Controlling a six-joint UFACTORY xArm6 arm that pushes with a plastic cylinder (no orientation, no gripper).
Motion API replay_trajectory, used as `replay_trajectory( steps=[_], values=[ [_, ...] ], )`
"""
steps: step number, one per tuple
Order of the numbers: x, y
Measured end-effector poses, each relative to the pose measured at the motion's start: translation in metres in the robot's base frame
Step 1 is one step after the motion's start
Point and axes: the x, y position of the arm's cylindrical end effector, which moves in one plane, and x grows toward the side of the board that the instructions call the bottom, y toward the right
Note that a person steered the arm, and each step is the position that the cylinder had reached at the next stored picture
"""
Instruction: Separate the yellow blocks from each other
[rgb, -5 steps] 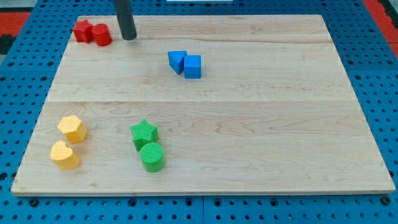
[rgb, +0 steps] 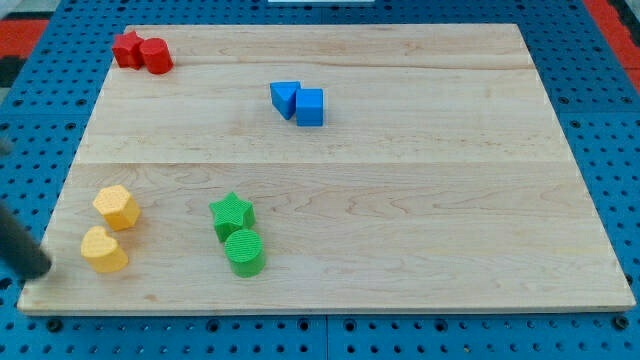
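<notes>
Separation of the two yellows looked barely begun, to my eye. The yellow hexagonal plastic block (rgb: 116, 207) and the yellow heart-shaped plastic block (rgb: 103, 250) sat as a close pair, touching or nearly so; I could not tell which. The dark rod came in at the view's left edge, and its lower end, my tip (rgb: 40, 269), rested at the rim of the pale wooden table (rgb: 420, 200). The heart lay just to the view's right of my tip and a shade above it, apart from it. The hexagon lay beyond the heart, up and to the right. No pincer showed at all, only the bare rod, so nothing could be said of one spread or pressed together. What was left, I judged, was the whole job: a push to drive one yellow away from the other.

By count, two of each colour:
- two yellow
- two green, a star (rgb: 232, 213) and a cylinder (rgb: 244, 252), further right of my tip
- two blue, a wedge (rgb: 284, 98) and a cube (rgb: 310, 106)
- two red, a star (rgb: 127, 47) and a cylinder (rgb: 156, 55), far above my tip
</notes>
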Motion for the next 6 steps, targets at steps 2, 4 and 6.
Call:
replay_trajectory(
  steps=[2,4,6],
  values=[
    [-0.016,0.018],
    [0.008,0.049],
    [-0.079,0.049]
  ],
)
